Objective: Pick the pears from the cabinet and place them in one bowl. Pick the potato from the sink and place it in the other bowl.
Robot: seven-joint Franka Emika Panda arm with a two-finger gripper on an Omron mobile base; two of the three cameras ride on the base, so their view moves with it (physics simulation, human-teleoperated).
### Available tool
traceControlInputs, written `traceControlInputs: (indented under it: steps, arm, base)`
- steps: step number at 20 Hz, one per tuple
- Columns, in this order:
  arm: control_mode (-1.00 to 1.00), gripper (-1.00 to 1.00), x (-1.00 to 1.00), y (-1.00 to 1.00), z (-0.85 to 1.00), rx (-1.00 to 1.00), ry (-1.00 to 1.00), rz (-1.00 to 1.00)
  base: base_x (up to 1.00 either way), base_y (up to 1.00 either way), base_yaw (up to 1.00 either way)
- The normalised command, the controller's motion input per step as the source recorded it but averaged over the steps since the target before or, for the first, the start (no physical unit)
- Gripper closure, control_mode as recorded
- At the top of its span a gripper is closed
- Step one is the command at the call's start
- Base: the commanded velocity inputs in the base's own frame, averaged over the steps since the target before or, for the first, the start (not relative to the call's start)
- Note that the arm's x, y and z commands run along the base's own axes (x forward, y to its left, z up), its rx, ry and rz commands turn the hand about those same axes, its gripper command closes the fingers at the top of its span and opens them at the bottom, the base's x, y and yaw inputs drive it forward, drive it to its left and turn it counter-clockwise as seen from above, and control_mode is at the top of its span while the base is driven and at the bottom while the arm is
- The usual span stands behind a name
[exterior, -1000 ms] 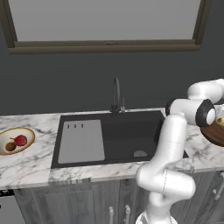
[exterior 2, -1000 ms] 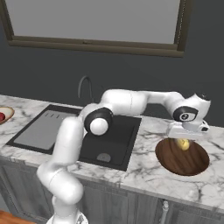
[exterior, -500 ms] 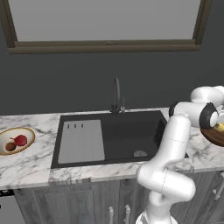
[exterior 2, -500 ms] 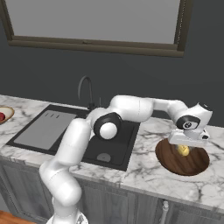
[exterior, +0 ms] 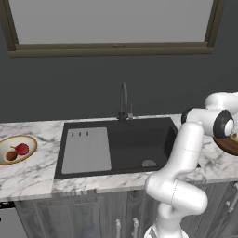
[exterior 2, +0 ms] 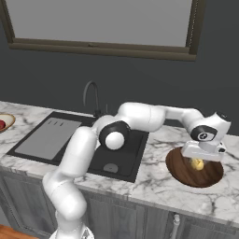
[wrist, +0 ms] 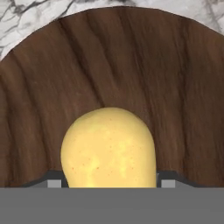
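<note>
Lowered pincer (exterior 2: 200, 164) holds potato (wrist: 108, 148) over dark bowl (exterior 2: 182, 172).

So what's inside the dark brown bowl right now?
The potato, between the gripper fingers, sits over the dark wood bowl. The bowl floor under the potato is covered, so contact can't be confirmed.

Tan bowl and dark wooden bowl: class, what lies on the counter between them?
The black sink with its drainboard, between tan bowl and dark bowl, in both base views.
</note>
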Motion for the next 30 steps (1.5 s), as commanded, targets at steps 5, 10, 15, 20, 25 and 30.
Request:
traceControlInputs:
  steps: [5, 10, 15, 20, 25, 30]
  arm:
    - [-1.00, 1.00, 0.03, 0.01, -0.33, -0.03, -0.01, 0.00]
    - [-1.00, 1.00, 0.14, 0.02, -0.29, -0.05, -0.01, 0.00]
    - [-1.00, 1.00, 0.00, 0.00, -0.05, -0.01, 0.00, 0.00]
    - [-1.00, -1.00, 0.00, 0.00, 0.00, 0.00, 0.00, 0.00]
    - [-1.00, -1.00, 0.00, 0.00, 0.03, 0.00, 0.00, 0.00]
    - [-1.00, -1.00, 0.00, 0.00, 0.22, -0.02, 0.00, 0.00]
  base:
    - [0.00, 0.00, 0.00]
    - [0.00, 0.00, 0.00]
    - [0.00, 0.00, 0.00]
    - [0.00, 0.00, 0.00]
    - [0.00, 0.00, 0.00]
    - [0.00, 0.00, 0.00]
